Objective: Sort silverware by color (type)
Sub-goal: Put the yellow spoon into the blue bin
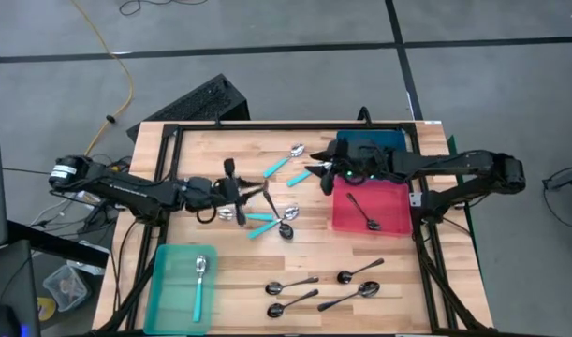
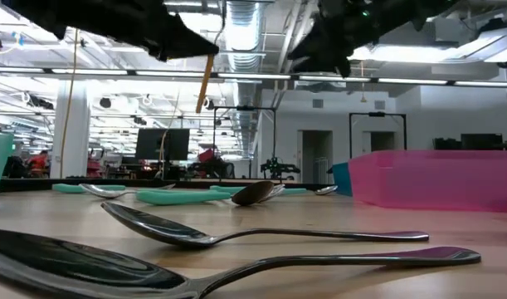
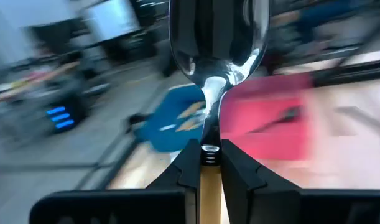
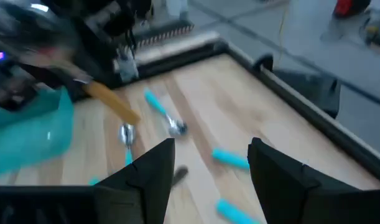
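High view shows the orange-handled spoon (image 1: pixel 255 194) lifted over the middle of the wooden worktop (image 1: pixel 220 154), its handle pinched in the left pincer (image 1: pixel 237 193); the left wrist view has the shiny bowl standing out past the closed fingers (image 3: pixel 188 168). Just beside it lie teal-handled spoons (image 1: pixel 284 165), some scattered near the middle, and one rests in the teal tray (image 1: pixel 164 281) at the near left. One dark spoon (image 1: pixel 364 212) lies in the pink tray (image 1: pixel 398 201) on the right, with a blue tray (image 1: pixel 384 142) behind it, and four more dark spoons (image 1: pixel 291 285) lie along the near edge. Right pincer (image 1: pixel 314 171) hovers over the worktop near the pink tray, fingers apart and seemingly empty, though the wrist view is blurred.
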Robot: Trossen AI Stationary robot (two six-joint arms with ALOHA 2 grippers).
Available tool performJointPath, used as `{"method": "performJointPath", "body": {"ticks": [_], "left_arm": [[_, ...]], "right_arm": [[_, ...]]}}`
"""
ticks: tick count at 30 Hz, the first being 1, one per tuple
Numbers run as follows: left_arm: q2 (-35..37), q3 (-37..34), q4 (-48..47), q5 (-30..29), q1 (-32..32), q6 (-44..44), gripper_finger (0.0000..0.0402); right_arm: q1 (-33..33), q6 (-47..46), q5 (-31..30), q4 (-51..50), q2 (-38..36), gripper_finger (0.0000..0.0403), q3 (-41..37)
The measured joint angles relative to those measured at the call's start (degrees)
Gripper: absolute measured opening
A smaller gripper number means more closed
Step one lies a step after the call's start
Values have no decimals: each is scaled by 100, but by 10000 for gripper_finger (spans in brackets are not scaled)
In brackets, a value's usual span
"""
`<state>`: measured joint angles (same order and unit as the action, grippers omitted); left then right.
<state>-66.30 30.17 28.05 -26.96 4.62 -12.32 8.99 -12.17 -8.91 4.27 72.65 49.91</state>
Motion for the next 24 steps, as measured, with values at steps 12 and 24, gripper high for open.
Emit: {"method": "performJointPath", "body": {"ticks": [12, 24], "left_arm": [[-938, 123, 815, -2373, -2, 1, 20], [-1555, 125, 1291, -2522, 2, -1, 24]], "right_arm": [[-631, 376, -1718, 2311, 1471, 223, 0], [-700, 478, -1638, 3507, 2366, 248, 408]]}}
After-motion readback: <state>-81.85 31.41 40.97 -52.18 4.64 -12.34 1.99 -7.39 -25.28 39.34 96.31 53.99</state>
